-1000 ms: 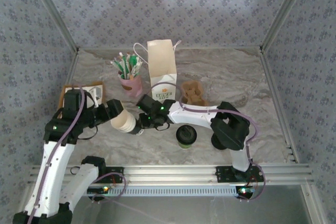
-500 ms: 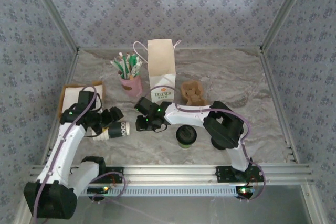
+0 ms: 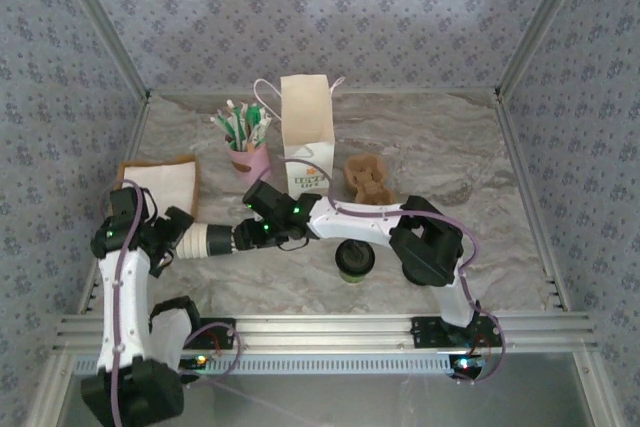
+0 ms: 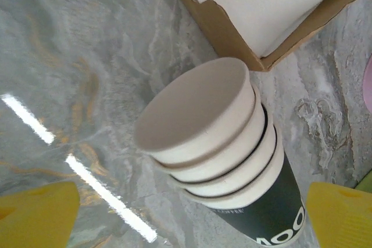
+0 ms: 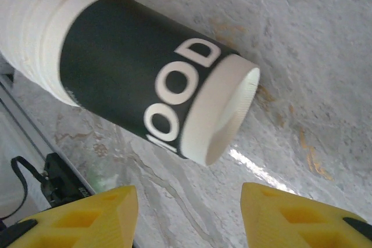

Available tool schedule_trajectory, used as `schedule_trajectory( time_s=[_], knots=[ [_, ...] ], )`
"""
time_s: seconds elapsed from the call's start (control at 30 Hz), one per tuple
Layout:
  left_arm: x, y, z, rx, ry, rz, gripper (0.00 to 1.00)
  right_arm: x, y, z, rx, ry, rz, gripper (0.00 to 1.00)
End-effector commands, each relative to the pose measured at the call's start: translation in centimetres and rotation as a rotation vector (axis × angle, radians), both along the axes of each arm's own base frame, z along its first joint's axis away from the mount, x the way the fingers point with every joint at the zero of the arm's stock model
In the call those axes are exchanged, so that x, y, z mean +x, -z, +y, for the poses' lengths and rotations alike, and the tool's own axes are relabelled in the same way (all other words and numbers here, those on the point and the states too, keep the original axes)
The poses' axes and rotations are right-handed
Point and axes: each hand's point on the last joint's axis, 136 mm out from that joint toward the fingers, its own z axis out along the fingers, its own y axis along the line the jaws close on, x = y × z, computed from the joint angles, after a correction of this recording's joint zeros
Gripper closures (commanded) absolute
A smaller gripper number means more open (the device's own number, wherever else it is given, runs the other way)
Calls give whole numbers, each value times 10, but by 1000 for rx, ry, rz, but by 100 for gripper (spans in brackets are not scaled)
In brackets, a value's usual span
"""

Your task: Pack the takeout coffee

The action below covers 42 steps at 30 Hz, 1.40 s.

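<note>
Lying sideways toward nine o'clock on the marbled grey worktop (image 3: 480,177): stack of cream paper cups (image 3: 213,240), outermost one black-printed, bracketed end to end. At its mouth, left gripper (image 4: 192,193) gaping wide, gripping nothing; at its base, right gripper (image 5: 189,201) partly spread, likewise empty, probably poised for a fresh grasp. Standing upright near six o'clock, well apart: small black-lidded paper takeout coffee (image 3: 354,259), set before the tall white paper bag (image 3: 308,127) at twelve, upright for loading.

Soft, even light from above, with faint shadows. Bright glare streaks cross the glossy counter (image 4: 70,74) in both wrist views; the yellow fingers (image 4: 35,216) at the lower edges are blurred
</note>
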Motion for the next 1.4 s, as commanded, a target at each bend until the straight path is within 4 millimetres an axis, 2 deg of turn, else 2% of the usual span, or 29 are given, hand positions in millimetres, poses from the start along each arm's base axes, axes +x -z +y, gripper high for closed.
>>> schedule_trajectory(
  time_s=[0.0, 0.17, 0.33, 0.53, 0.7, 0.9, 1.0, 1.1, 1.3, 1.37],
  knots=[
    [33, -7, -23, -123, 143, -143, 0, 4, -1, 4, -3, -26, 0, 48],
    [43, 8, -43, -247, 206, -167, 1, 16, 6, 3, -16, -3, 22, 49],
    [47, 5, -47, -272, 225, -204, 1, 25, 19, 0, -58, 14, 52, 53],
    [48, 1, -57, -329, 253, -237, 9, 28, 28, -9, -106, 30, 61, 55],
    [43, -7, -41, -220, 216, -207, 8, 28, 28, -23, -154, 45, 31, 55],
    [48, -43, -19, -61, 204, -257, 1, 27, 21, -28, -163, 37, 3, 55],
    [57, -34, -18, -78, 225, -225, 0, 27, 21, -30, -175, 38, -4, 55],
    [68, -20, -30, -169, 264, -214, 2, 27, 22, -34, -191, 41, -6, 55],
    [57, 0, -50, -271, 287, -221, 2, 28, 16, -35, -178, 46, -11, 54],
    [59, 5, -54, -301, 286, -241, 4, 28, 14, -34, -173, 43, -13, 54]
  ],
)
